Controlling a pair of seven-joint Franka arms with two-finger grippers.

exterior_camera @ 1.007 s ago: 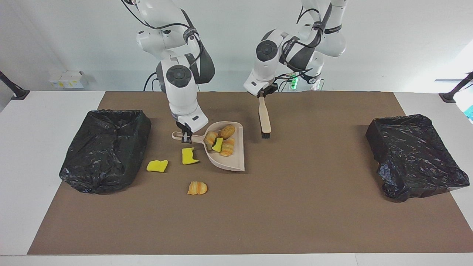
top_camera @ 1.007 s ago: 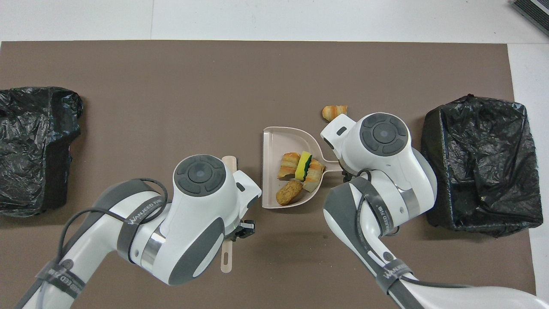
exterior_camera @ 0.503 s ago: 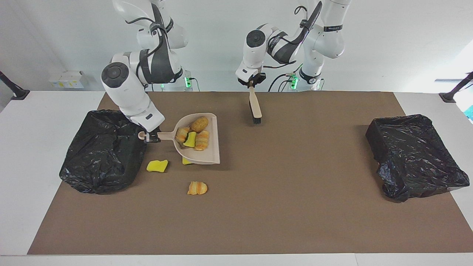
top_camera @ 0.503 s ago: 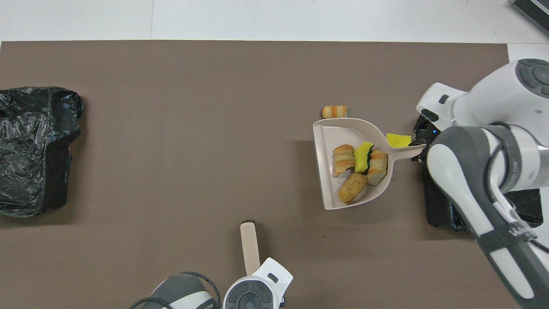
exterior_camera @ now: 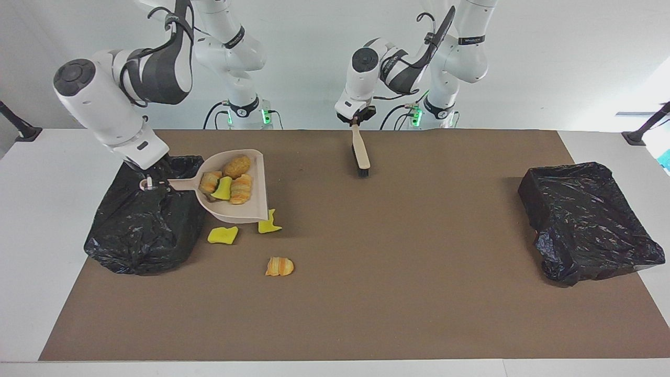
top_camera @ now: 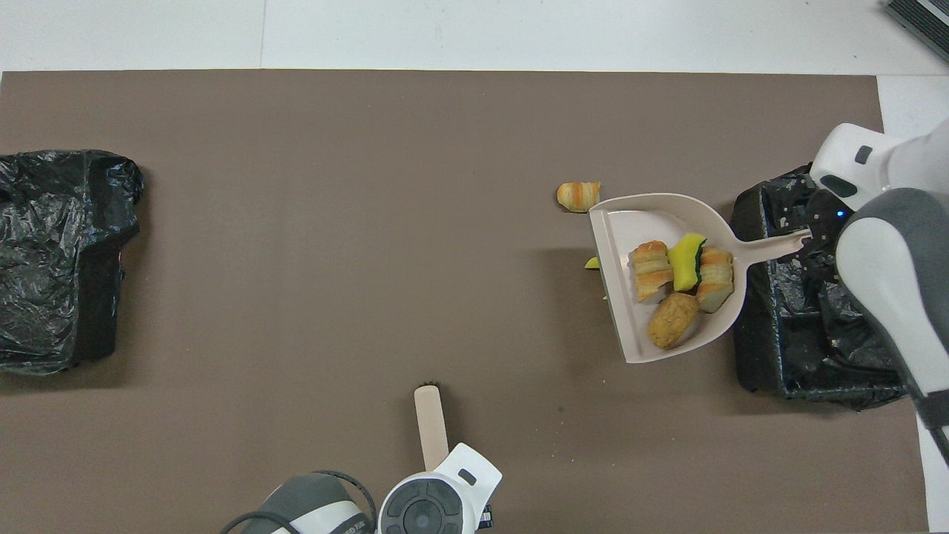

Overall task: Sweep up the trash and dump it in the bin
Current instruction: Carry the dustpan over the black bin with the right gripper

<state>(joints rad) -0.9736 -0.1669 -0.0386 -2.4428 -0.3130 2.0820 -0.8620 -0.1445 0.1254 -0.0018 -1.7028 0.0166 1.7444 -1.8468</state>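
My right gripper [exterior_camera: 151, 181] is shut on the handle of the beige dustpan [exterior_camera: 233, 210], held in the air. The handle end is over the black bin [exterior_camera: 141, 230] at the right arm's end; the pan is over the mat beside it. Several pieces of trash [exterior_camera: 233, 180] lie in the dustpan [top_camera: 652, 221]: striped bread rolls, a brown lump and a yellow sponge. On the mat lie two yellow scraps [exterior_camera: 222, 234] [exterior_camera: 268, 225] and a bread roll [exterior_camera: 279, 266] [top_camera: 578, 196]. My left gripper [exterior_camera: 356, 121] is shut on the brush [exterior_camera: 361, 153], bristles down, near the robots.
A second black-lined bin [exterior_camera: 586, 220] stands at the left arm's end of the brown mat [exterior_camera: 398, 293]. In the overhead view the brush [top_camera: 431, 426] points away from the robots, and the near bin [top_camera: 808, 326] is partly covered by my right arm.
My right arm lifted the loaded dustpan and carried it toward the bin at its end. The left arm drew the brush back toward the robots, then held still.
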